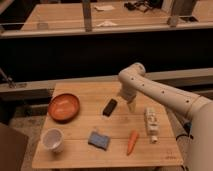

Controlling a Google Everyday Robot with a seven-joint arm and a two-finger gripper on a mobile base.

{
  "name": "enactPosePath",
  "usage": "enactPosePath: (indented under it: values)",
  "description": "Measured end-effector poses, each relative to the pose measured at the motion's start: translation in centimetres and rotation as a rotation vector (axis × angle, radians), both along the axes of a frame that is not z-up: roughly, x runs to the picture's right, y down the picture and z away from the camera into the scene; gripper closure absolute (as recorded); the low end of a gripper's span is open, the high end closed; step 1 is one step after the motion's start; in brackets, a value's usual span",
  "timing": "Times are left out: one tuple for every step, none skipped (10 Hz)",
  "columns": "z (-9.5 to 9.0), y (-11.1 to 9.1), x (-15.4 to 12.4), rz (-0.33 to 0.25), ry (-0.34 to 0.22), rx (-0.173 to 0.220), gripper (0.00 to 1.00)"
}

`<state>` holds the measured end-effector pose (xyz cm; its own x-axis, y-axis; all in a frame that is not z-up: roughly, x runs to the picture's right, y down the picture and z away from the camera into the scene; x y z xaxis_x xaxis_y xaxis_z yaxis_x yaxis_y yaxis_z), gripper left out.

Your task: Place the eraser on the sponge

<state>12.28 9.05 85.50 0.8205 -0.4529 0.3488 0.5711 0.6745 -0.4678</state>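
The eraser [109,107], a small black oblong block, lies flat near the middle of the wooden table [80,155]. The sponge [99,140], a blue-grey pad, rests nearer the front edge, below and slightly left of the eraser. My gripper [131,105] hangs from the white arm [160,92] just right of the eraser, close above the tabletop, a short gap apart from the block. Nothing shows in it.
An orange bowl [64,106] sits at the table's left, a white cup [53,139] at front left. An orange carrot [132,142] lies right of the sponge, and a white bottle-like item [150,123] lies at the right. A light wooden table stands behind.
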Motion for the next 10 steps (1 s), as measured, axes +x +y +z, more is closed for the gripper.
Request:
enactPosePath:
  values:
    - [0.4,0.1,-0.4,-0.009,-0.010,-0.006,0.20]
    - [0.8,0.2,-0.6,-0.016,-0.017,-0.013,0.20]
    - [1.1,0.3,-0.8,-0.023,-0.024,-0.017,0.20]
    - [1.5,0.3,-1.1,-0.029,-0.031,-0.021,0.20]
    - [1.9,0.4,-1.4,-0.035,-0.039,-0.026,0.20]
    - [2.2,0.5,-1.7,-0.043,-0.047,-0.032,0.20]
    - [2.4,0.6,-1.9,-0.049,-0.052,-0.035,0.20]
    - [2.9,0.6,-2.2,-0.060,-0.062,-0.041,0.20]
    - [3.4,0.7,-2.6,-0.070,-0.071,-0.045,0.20]
    - [3.6,0.7,-2.9,-0.075,-0.077,-0.048,0.20]
